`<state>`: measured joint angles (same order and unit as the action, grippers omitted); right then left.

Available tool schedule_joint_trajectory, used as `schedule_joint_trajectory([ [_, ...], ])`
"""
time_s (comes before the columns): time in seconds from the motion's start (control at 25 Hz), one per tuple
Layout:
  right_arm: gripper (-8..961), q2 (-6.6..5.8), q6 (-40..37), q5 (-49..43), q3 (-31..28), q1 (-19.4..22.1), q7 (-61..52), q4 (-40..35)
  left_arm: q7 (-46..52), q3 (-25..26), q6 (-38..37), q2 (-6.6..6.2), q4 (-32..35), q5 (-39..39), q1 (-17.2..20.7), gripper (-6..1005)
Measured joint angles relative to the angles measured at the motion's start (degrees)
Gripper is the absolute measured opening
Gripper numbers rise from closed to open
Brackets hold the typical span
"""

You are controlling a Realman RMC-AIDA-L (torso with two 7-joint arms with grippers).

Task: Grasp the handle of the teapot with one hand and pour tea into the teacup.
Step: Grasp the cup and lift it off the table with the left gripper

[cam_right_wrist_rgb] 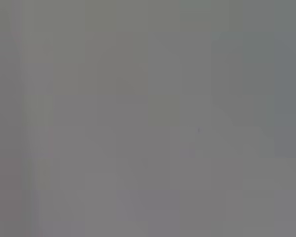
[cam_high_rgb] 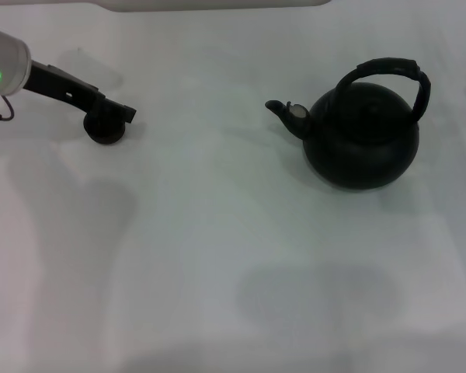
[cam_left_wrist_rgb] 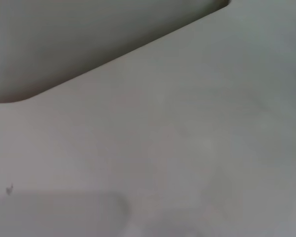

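In the head view the large round black teapot (cam_high_rgb: 363,140) stands upright on the white table at the right, its short spout (cam_high_rgb: 283,111) pointing left. Its thick black arched handle (cam_high_rgb: 392,74) spans the top, and nothing touches it. The small dark teacup (cam_high_rgb: 105,134) sits at the far left. My left gripper (cam_high_rgb: 118,113) hangs right over the cup's rim and hides part of it. My right gripper is out of view. No tea is visible.
The white table (cam_high_rgb: 217,233) spreads between cup and teapot and toward me. Its far edge (cam_high_rgb: 217,8) runs along the top of the head view. The left wrist view shows only the bare tabletop (cam_left_wrist_rgb: 187,148) and its edge.
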<state>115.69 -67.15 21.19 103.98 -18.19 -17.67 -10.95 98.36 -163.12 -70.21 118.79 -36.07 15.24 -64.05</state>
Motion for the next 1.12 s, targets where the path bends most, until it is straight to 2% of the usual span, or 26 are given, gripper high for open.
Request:
schedule_joint_trajectory([
  [0.32, 872, -0.03, 0.0, 0.0, 0.0, 0.1, 0.0, 0.0, 1.0, 0.0, 2.3, 0.08, 2.1, 2.7, 0.0, 885],
  [1.12, 872, -0.03, 0.0, 0.1, 0.0, 0.1, 0.0, -0.1, 1.6, 0.0, 4.0, 0.08, 2.3, 4.8, 0.0, 880],
])
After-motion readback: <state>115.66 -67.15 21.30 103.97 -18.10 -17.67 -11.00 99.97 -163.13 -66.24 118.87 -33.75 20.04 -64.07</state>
